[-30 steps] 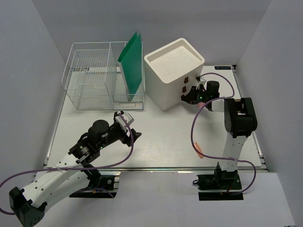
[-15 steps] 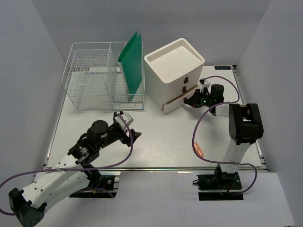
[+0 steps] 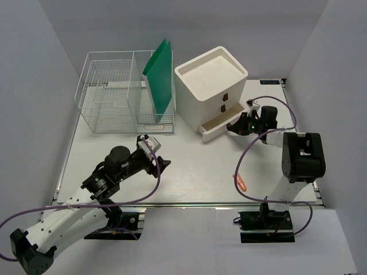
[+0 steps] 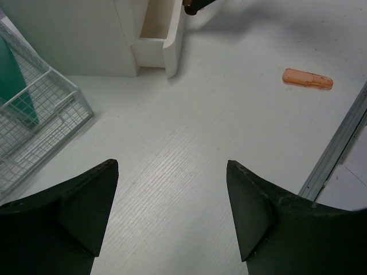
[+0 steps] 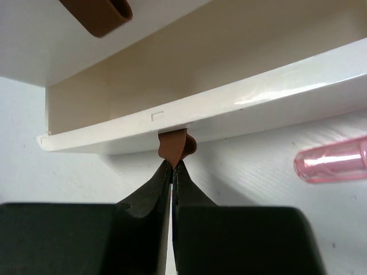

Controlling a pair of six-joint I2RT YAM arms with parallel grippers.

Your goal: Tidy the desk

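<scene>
The desk is a wide white tabletop. On it at the back stands a white drawer box with its bottom drawer pulled part way out. My right gripper is shut on that drawer's brown pull tab, the fingertips pinching its lower end. A translucent orange piece lies on the desk near the right arm's base; the left wrist view shows this orange piece too. My left gripper hangs open over bare desk, holding nothing.
A white wire basket stands at the back left with a green folder upright in its right section. A metal rail runs along the near edge. Another brown tab sits on the drawer above.
My right gripper has drawn back to the right with the brown tab, and the bottom drawer has slid part way out of the box. The left arm has stayed put.
</scene>
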